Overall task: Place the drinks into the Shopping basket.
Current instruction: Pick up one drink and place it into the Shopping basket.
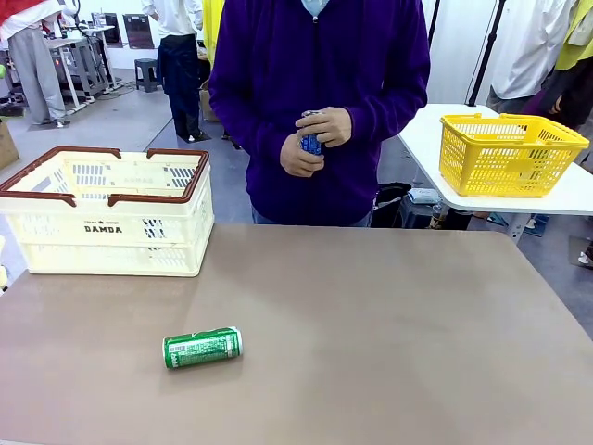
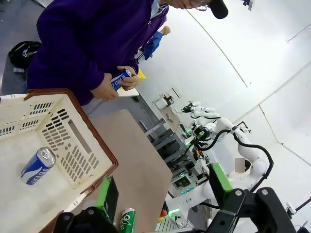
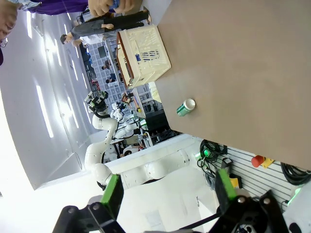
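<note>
both left gripper and right gripper gape wide, empty — green can on table, blue can in basket.

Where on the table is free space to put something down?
The brown table is bare right of the green can up to the far edge. The shopping basket fills the far left corner; a blue can lies inside.

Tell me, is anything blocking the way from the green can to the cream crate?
Nothing visible does. The green can lies on its side, apart from the DAMDA crate, with only bare table between them.
</note>
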Robot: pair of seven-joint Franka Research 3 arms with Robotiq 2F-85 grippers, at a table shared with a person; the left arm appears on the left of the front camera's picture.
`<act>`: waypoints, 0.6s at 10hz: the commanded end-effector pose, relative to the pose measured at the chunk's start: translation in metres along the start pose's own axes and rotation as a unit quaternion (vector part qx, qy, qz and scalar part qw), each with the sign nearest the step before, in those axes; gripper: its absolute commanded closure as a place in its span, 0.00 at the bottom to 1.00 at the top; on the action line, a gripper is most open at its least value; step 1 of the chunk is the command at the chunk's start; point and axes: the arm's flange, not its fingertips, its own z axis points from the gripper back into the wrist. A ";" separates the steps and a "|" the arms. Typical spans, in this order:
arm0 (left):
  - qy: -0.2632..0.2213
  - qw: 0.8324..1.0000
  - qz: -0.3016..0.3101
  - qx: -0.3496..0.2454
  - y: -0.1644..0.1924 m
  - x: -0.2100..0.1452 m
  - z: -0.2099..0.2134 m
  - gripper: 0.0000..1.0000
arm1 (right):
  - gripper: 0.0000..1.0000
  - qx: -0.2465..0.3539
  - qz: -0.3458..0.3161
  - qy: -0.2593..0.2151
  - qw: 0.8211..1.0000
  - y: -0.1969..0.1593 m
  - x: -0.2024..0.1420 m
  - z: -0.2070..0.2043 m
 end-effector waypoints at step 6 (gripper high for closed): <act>0.130 0.931 -0.143 0.310 -0.109 -0.117 -0.141 0.00 | 0.00 0.000 -0.006 0.001 1.000 0.005 -0.001 0.002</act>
